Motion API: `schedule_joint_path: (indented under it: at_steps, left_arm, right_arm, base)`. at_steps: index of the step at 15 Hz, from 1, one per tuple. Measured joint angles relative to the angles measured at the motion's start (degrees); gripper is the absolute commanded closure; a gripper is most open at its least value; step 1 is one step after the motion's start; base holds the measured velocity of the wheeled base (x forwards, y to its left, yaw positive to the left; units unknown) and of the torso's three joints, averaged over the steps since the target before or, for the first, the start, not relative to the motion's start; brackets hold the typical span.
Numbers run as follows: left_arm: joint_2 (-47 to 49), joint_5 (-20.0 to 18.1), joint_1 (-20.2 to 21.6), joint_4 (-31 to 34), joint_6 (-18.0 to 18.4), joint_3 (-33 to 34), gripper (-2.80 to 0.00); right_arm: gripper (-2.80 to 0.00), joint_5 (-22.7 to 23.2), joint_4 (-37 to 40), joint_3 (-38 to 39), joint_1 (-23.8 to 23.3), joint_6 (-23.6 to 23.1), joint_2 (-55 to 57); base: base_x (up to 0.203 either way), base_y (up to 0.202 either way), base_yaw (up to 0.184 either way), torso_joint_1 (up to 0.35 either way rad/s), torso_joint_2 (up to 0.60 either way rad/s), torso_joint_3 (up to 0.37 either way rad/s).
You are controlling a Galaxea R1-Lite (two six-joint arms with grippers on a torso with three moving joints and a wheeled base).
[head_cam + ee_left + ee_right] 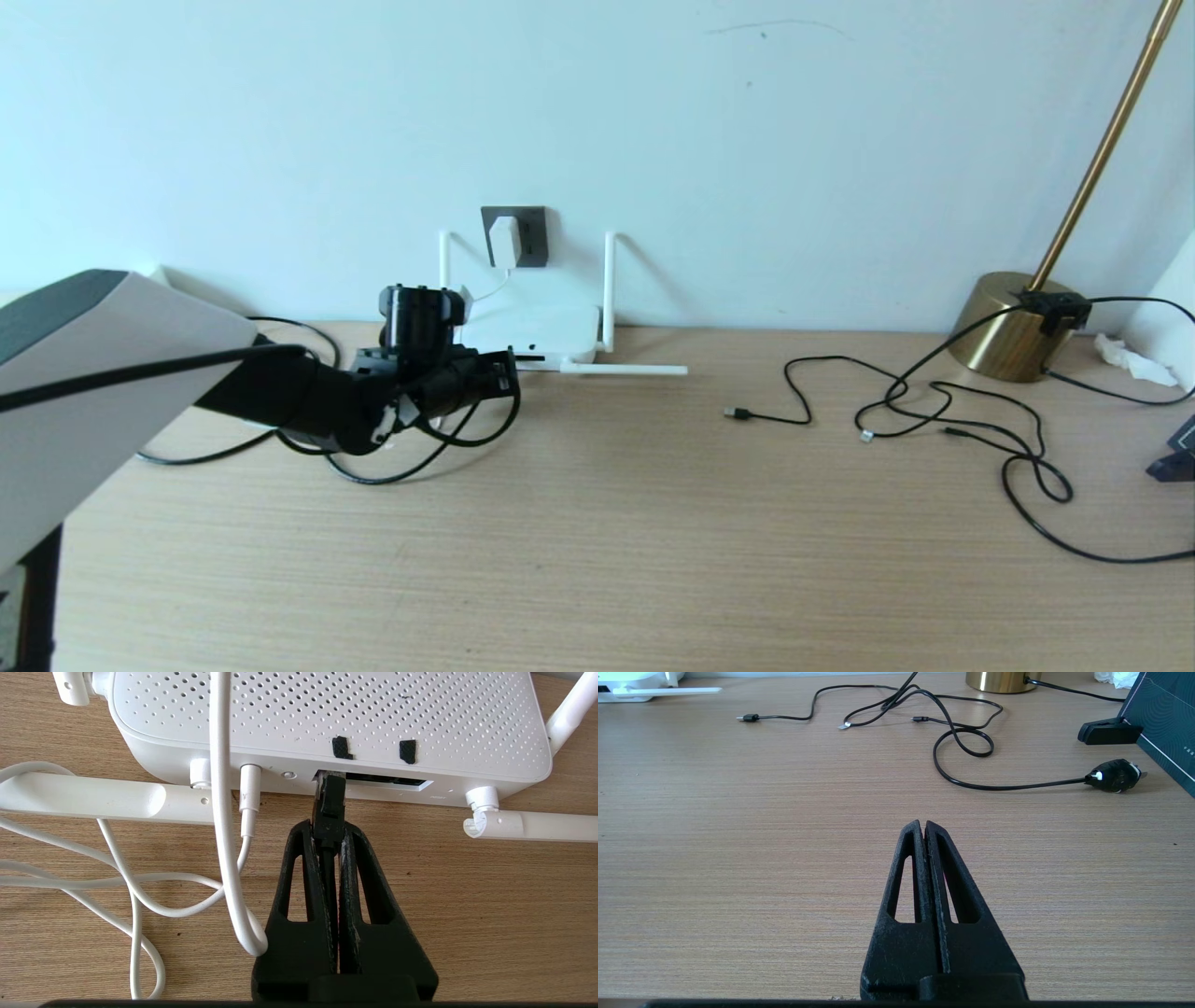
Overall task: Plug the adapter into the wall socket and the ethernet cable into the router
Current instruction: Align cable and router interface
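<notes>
The white adapter (505, 241) sits in the dark grey wall socket (523, 235), its thin white cord running down to the router (532, 333). My left gripper (499, 371) (328, 828) is shut on the black plug of the ethernet cable (329, 802). The plug's tip is at the left end of the dark port slot on the router (327, 723) face. How far in it sits is hidden. The black cable loops back over the table (411, 471). My right gripper (923, 824) is shut on nothing, low over bare table, outside the head view.
Two router antennas (624, 370) lie flat on the wooden table (653, 523). Thin black USB cables (887, 411) sprawl to the right. A brass lamp base (1008, 322) stands at the back right, with a dark box (1167, 718) and a black clip (1108, 732) near it.
</notes>
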Motion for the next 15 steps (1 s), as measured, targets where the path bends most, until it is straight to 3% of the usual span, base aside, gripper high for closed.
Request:
schedule_joint_path:
  at_steps: [15]
  left_arm:
    - [1.7,0.2,-0.5,0.0,0.1,-1.4,0.0]
  right_arm:
    - [0.0,0.0,0.0,0.0,0.0,0.0,0.0]
  base:
    - [0.0,0.0,0.0,0.0,0.0,0.0]
